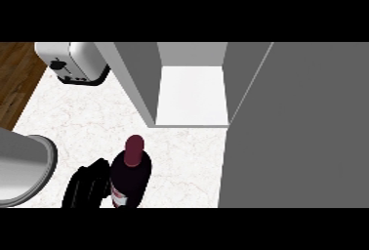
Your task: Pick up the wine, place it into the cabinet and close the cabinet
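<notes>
A dark wine bottle point(131, 176) with a maroon capped neck and a pale label stands upright low in the head view, over the white marbled counter point(86, 117). My left hand point(85, 188) is pressed against the bottle's left side, fingers curled towards it; the bottle hides part of them. A grey rounded object stands at the left edge. The cabinet point(191, 93) is straight beyond the bottle, with a pale bare floor inside. Its grey door point(296, 132) stands swung open at the right. My right hand does not show.
A white toaster point(72, 62) stands at the back left of the counter. Brown wooden floor point(14, 73) shows past the counter's left edge. The cabinet's left wall point(133, 78) juts out towards the bottle.
</notes>
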You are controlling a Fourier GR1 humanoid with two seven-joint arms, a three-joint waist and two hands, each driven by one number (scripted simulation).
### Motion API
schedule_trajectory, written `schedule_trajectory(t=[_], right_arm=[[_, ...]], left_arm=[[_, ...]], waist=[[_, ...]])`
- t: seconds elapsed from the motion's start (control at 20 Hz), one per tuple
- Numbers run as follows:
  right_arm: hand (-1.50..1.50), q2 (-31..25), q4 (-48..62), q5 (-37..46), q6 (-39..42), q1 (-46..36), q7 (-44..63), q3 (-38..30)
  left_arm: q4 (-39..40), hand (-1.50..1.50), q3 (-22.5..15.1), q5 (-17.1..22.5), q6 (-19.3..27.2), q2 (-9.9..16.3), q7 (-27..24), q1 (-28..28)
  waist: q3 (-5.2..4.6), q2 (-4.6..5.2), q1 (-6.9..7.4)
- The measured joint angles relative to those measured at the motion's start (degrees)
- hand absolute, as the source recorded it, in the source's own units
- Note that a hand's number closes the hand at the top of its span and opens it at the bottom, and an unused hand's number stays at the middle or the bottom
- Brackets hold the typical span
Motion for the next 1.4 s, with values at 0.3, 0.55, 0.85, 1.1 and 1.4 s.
schedule_trajectory(t=[0.3, 0.55, 0.85, 1.1, 1.4], right_arm=[[-1.5, 0.0, 0.3, 0.9, -0.6, -1.4, 0.7, 0.5], [-1.5, -0.2, 1.1, -0.2, 0.1, -0.9, -0.1, -0.4], [-1.5, 0.4, 3.5, 0.7, 1.2, 0.5, -3.4, -0.2], [-1.5, 0.8, 3.0, 1.5, 1.3, 1.1, -3.8, 0.7], [-1.5, 0.5, 2.8, 1.5, 0.9, 0.5, -3.4, -0.1]], left_arm=[[-8.4, 1.5, -1.8, 0.5, 7.8, -1.2, 7.3, -3.6], [-9.6, 1.5, -5.2, 1.6, 15.9, -1.6, 13.0, -10.3], [-7.0, 1.5, -6.4, 0.4, 23.3, -1.7, 15.0, -19.9], [-2.3, 1.5, -9.3, -1.8, 29.5, -1.8, 13.8, -26.1], [6.0, 1.5, -12.2, -3.6, 34.7, -1.8, 12.0, -33.1]], waist=[[-0.02, 0.04, -0.11], [-0.03, 0.08, -0.35], [-0.04, 0.1, -0.46], [-0.03, 0.11, -0.54], [-0.04, 0.12, -0.63]])
